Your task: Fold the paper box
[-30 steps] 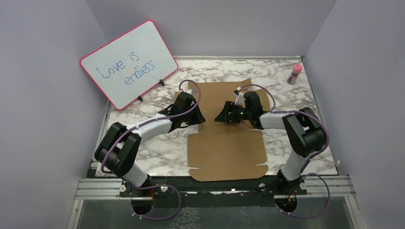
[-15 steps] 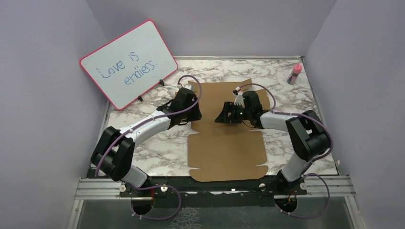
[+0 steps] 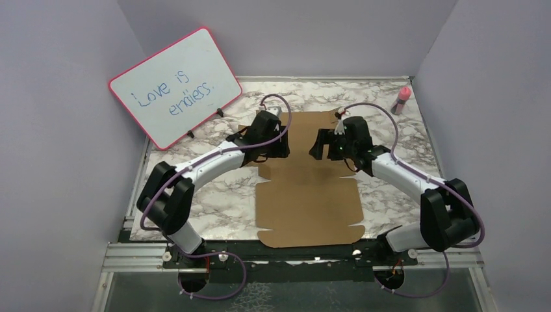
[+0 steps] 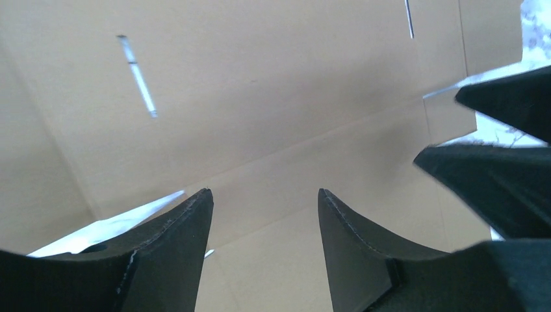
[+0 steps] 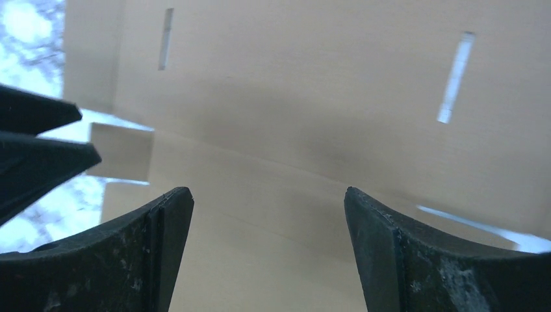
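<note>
The left gripper (image 4: 263, 195) is seen with its fingers apart and nothing between them; only bare cardboard shows through the gap. The right gripper (image 5: 268, 192) is spread wider and is likewise empty. Both are held low over the far half of the paper box (image 3: 305, 198), facing each other across its middle, probably so that opposite flaps can be taken up together.

The box is laid out as an unfolded sheet on the marble table (image 3: 214, 201), at the centre of the overhead frame, with its near edge close to the arm bases. The folding is judged to be hardly begun.

Narrow slits (image 4: 138, 75) and a crease line are shown only in the wrist views, where each gripper's dark fingers also intrude at the edge of the other's frame. Only from overhead is the whole outline given, along with the pink-framed whiteboard (image 3: 175, 84) at upper left and a pink-capped bottle (image 3: 402, 99) at upper right, both well apart from the work.
</note>
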Tool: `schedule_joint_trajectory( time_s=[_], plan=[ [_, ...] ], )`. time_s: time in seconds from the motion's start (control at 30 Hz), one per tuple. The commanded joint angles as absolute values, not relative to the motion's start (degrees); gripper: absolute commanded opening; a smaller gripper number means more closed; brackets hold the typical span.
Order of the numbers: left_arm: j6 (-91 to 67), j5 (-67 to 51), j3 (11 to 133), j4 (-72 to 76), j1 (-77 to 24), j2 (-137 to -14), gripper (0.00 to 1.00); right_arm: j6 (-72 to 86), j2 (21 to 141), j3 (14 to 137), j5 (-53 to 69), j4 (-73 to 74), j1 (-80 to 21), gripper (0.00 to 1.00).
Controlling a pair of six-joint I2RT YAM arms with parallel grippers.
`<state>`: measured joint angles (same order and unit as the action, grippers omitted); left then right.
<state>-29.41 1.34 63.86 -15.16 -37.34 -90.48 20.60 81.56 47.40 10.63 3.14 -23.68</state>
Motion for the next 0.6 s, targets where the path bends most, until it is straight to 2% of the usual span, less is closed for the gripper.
schedule_joint_trajectory(
  time_s=[0.0,0.27,0.57],
  plan=[
    [-27.8,-3.1,67.3,-12.4,-39.5,-96.3,0.63,20.1,78.5,45.7,0.9,10.3,-20.2,0.93],
    [-25.7,-6.7,74.2,-10.7,-40.0,-106.4,0.65,23.1,75.6,41.8,-2.1,12.1,-13.8,0.97],
    [-24.5,-6.4,75.1,-11.3,-40.0,-111.8,0.65,25.5,77.5,36.9,3.8,7.7,-6.7,0.98]
  ],
)
